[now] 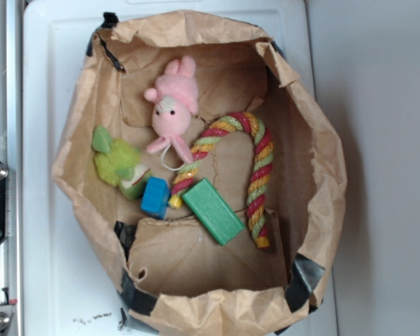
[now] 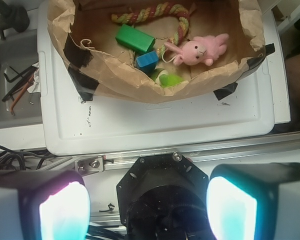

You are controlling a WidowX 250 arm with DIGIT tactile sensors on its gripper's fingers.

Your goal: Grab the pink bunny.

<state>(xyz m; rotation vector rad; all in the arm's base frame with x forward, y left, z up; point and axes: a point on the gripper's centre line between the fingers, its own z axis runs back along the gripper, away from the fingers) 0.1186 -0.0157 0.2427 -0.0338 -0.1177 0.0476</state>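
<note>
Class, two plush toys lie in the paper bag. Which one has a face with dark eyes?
The pink bunny; the fuzzy green plush shows no face.

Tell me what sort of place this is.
Probably a robot lab bench, not a home. A taped brown paper bag of toys, including the pink bunny and a rope toy, sits on a white plastic lid, with a metal rail and loose cables beside it.

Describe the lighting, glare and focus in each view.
Exterior view: soft, even light, slightly blurry; the small pink plush bunny and the crumpled brown paper bag are readable, with shade along the bag's inner walls. Wrist view: the gripper is near and blurred, its finger pads glaring cyan-pink; the bunny is fairly sharp.
</note>
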